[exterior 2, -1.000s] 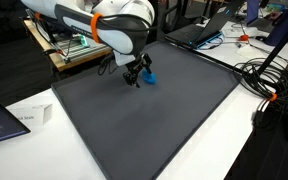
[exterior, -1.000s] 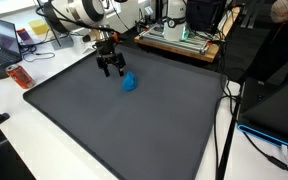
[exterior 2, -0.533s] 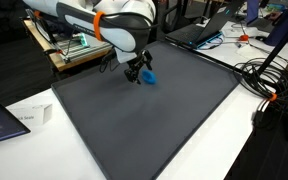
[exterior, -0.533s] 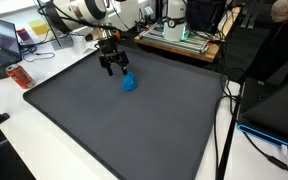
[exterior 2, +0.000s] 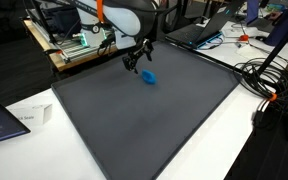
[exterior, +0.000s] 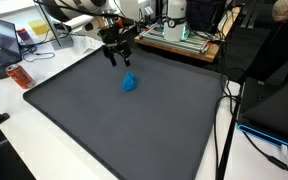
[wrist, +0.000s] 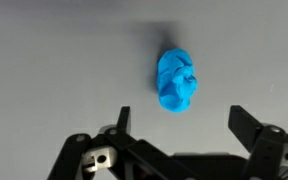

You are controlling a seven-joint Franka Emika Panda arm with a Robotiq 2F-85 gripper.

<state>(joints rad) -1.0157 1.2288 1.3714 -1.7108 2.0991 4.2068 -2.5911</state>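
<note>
A dark mat (exterior: 114,125) covers a white table (exterior 2: 24,140) amid cluttered desks.

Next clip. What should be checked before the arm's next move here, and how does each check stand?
1. Jaws open: ok; the gripper stands wide, with nothing between its fingers.
2. Target free: ok; the blue object lies on the dark mat, apart from the gripper.
3. Alignment: ok; in the wrist view the object sits roughly midway between the fingers.
4. Clearance off the mat: ok in both exterior views.
5. Best grip axis on the object: ok; its lumpy shape is longer than wide, so across the narrow width.
</note>
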